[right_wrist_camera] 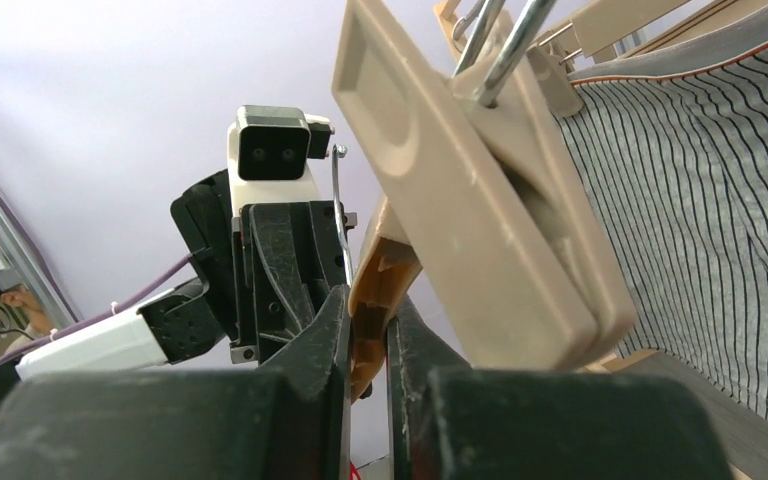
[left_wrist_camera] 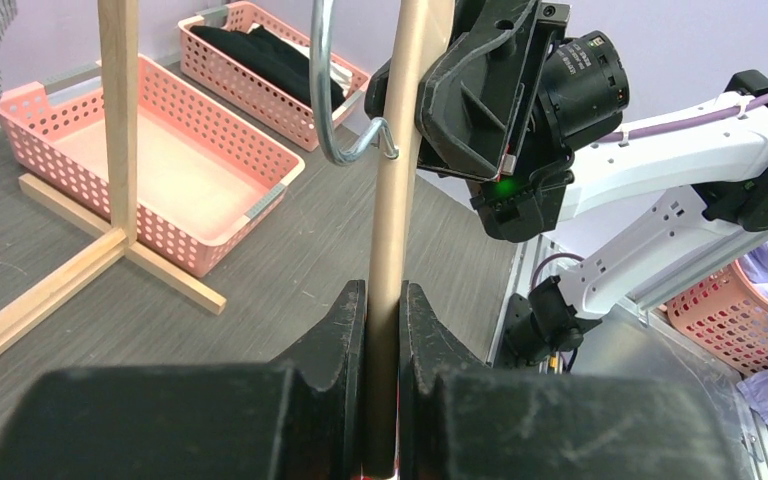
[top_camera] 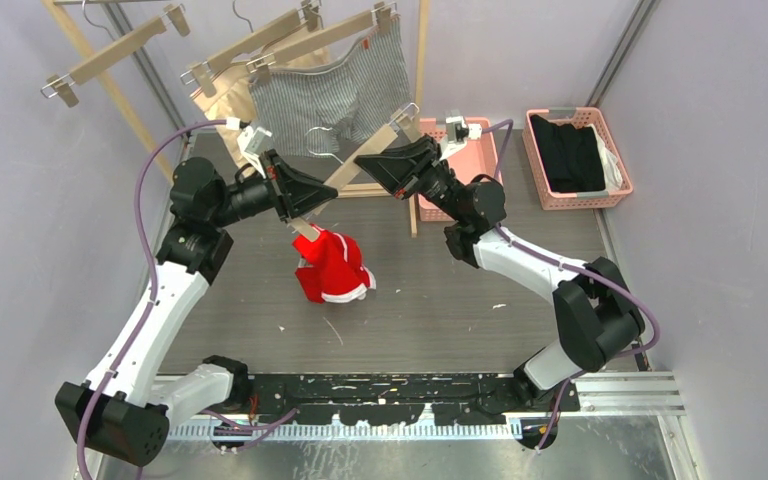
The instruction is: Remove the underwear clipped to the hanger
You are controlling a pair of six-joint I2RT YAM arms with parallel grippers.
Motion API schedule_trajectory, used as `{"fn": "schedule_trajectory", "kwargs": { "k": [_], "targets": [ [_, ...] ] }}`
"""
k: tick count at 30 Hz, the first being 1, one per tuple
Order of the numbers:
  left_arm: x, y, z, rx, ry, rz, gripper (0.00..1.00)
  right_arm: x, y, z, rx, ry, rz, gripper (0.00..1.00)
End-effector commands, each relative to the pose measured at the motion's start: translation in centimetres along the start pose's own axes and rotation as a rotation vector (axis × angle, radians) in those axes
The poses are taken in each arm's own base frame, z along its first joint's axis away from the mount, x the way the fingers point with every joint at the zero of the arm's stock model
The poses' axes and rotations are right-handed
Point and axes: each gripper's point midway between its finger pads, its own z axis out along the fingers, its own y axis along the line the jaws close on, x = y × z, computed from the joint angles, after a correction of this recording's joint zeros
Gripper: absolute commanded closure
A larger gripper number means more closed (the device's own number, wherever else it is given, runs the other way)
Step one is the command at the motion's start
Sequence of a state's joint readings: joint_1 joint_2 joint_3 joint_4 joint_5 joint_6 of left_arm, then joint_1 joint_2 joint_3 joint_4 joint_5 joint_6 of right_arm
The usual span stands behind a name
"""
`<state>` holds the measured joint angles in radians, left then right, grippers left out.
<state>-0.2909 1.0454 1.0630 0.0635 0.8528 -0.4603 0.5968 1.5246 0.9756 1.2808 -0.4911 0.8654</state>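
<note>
- The left gripper (left_wrist_camera: 382, 300) was clamped shut on the bar of a wooden hanger (top_camera: 345, 175), its fingers pressed against both sides of the wood in its wrist view.
- The red underwear (top_camera: 332, 262), with white trim along its lower edge, hung from the lower left end of that hanger, just below the left gripper. Whether it touched the table (top_camera: 440, 300) could not be told.
- The right gripper (right_wrist_camera: 365, 310) was closed on the same hanger further up, its fingers pinching the bar just below the hanger's upper clip (right_wrist_camera: 480, 200), which showed large in that wrist view.
- The hanger lay tilted between the two grippers, low on the left and high on the right, with its metal hook (left_wrist_camera: 325, 90) curling off the bar between them.
- Behind the grippers stood a wooden rack (top_camera: 422, 60).
- The grey-and-white striped boxer briefs (top_camera: 335, 95) hung clipped to a hanger on that rack, right above the grippers.
- The beige underwear (top_camera: 222, 100) hung just left of the briefs, partly behind them, on a neighbouring hanger.
- An empty pink basket (top_camera: 438, 130) sat at the foot of the rack on the right.
- Further right, near the wall, a second pink basket (top_camera: 535, 160) held black clothing (top_camera: 570, 150).
</note>
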Motion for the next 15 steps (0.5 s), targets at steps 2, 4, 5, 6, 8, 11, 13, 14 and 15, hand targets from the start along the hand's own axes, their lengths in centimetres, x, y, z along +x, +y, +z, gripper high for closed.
{"fn": "schedule_trajectory", "kwargs": {
  "k": [2, 4, 5, 6, 8, 11, 13, 14, 15],
  "targets": [
    [-0.38, -0.47, 0.23, 0.006, -0.027, 0.008, 1.0, -2.04, 1.05, 0.72, -0.011, -0.047, -0.132, 0.99],
    [-0.27, -0.58, 0.22, 0.012, -0.024, 0.009, 1.0, -2.21, 1.1, 0.75, -0.01, -0.048, -0.141, 0.99],
    [-0.18, -0.59, 0.21, 0.012, -0.022, 0.006, 1.0, -2.26, 1.14, 0.79, -0.01, -0.05, -0.144, 0.99],
    [-0.21, -0.61, 0.19, 0.012, -0.022, 0.008, 1.0, -2.33, 1.12, 0.78, -0.008, -0.053, -0.146, 0.99],
    [-0.18, -0.73, 0.19, 0.018, -0.019, 0.011, 1.0, -2.34, 1.08, 0.81, -0.007, -0.053, -0.145, 0.99],
    [-0.02, -1.01, 0.35, 0.035, -0.011, 0.008, 1.0, -2.3, 1.05, 0.87, -0.01, -0.051, -0.142, 0.99],
    [0.06, -1.17, 0.48, 0.043, -0.009, 0.008, 1.0, -2.36, 1.11, 0.9, -0.012, -0.056, -0.138, 0.99],
    [0.13, -1.08, 0.53, 0.04, -0.008, 0.006, 1.0, -2.41, 1.19, 0.88, -0.014, -0.059, -0.14, 0.99],
    [0.13, -1.01, 0.57, 0.035, -0.01, 0.003, 1.0, -2.48, 1.2, 0.85, -0.015, -0.063, -0.142, 0.99]
  ]
}}
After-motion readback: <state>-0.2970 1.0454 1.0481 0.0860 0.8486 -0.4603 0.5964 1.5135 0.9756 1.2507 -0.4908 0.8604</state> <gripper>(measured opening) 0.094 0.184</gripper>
